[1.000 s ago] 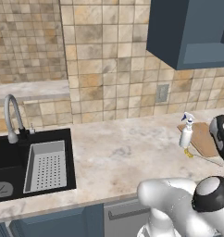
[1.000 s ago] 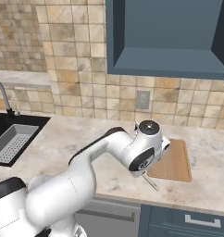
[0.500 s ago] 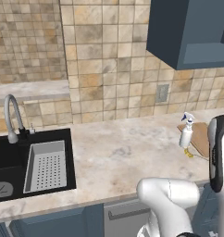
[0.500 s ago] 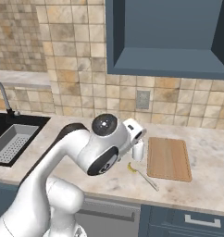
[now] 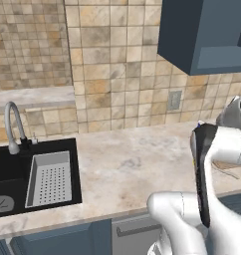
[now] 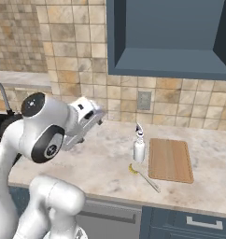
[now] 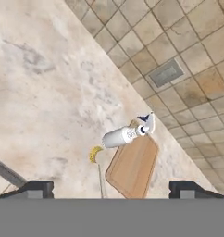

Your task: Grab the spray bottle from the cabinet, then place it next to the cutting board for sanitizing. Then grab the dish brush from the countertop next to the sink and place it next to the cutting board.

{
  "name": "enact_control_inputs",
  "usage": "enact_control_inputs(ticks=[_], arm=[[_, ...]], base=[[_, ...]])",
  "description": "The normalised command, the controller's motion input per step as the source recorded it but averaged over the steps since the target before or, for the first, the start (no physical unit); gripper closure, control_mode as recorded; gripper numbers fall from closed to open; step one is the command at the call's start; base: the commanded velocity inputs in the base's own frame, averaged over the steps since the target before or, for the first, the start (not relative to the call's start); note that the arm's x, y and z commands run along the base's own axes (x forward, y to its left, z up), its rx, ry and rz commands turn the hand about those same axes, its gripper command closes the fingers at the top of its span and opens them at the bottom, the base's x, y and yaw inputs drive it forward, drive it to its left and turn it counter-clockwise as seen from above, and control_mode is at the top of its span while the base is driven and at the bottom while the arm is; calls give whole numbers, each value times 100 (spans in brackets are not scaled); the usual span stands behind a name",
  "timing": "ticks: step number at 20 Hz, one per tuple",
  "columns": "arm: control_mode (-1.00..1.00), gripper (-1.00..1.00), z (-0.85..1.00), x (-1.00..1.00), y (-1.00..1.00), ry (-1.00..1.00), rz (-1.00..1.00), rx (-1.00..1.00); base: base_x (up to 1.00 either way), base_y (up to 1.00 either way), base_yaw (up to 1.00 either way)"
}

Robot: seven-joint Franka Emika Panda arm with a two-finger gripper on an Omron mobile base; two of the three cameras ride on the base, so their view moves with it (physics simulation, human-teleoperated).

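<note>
The white spray bottle (image 6: 139,148) stands upright on the marbled countertop (image 6: 105,163), just left of the wooden cutting board (image 6: 170,159). The dish brush (image 6: 143,176) lies in front of the bottle, its yellow head close to the board's near left corner. My gripper (image 6: 97,116) hangs above the counter to the left of them, apart from all three. In the hand view the fingertips (image 7: 37,187) stand wide apart with nothing between them, and the bottle (image 7: 121,136), brush (image 7: 94,154) and board (image 7: 132,166) lie ahead. The open slate-blue cabinet (image 6: 166,37) is above.
The black sink (image 5: 13,174) with its grey drain tray (image 5: 49,178) and curved tap (image 5: 13,124) is at the counter's left. A wall outlet (image 6: 144,99) sits in the tiled backsplash behind the bottle. My white arm (image 5: 207,169) blocks the right of the left base view.
My arm has swung left and back, away from the bottle and board. The bottle, brush and board have stayed where they were. The jaws stay open.
</note>
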Motion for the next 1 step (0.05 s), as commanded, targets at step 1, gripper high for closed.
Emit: enact_control_inputs(ticks=[1], arm=[[-100, -100, 100, -32, 88, 0, -5, 0]], base=[[0, 0, 0]])
